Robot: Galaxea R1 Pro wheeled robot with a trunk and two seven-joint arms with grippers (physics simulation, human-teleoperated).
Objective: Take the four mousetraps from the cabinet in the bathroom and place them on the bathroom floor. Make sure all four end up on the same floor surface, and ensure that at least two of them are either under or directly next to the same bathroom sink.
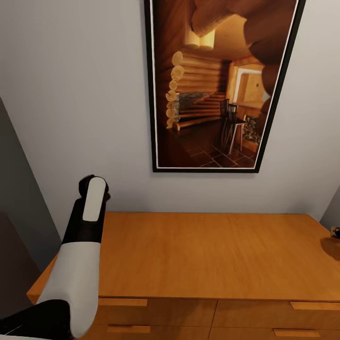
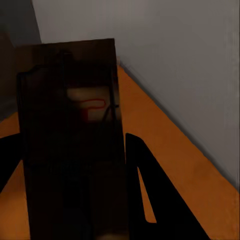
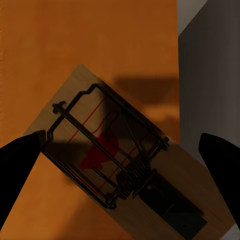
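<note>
My left gripper is shut on a mousetrap, a flat board with wire and a red mark, dark in shadow and held above the orange-brown cabinet. In the head view my left arm rises over the left end of the cabinet top. A second mousetrap is held above the cabinet top, reaching past its edge. My right gripper holds it, one finger on each side. A small tan object, too small to identify, shows at the top's far right.
A large black-framed picture of a log cabin hangs on the grey wall behind the cabinet. Drawer fronts with flat pulls run below the top. A dark grey wall stands to the cabinet's left.
</note>
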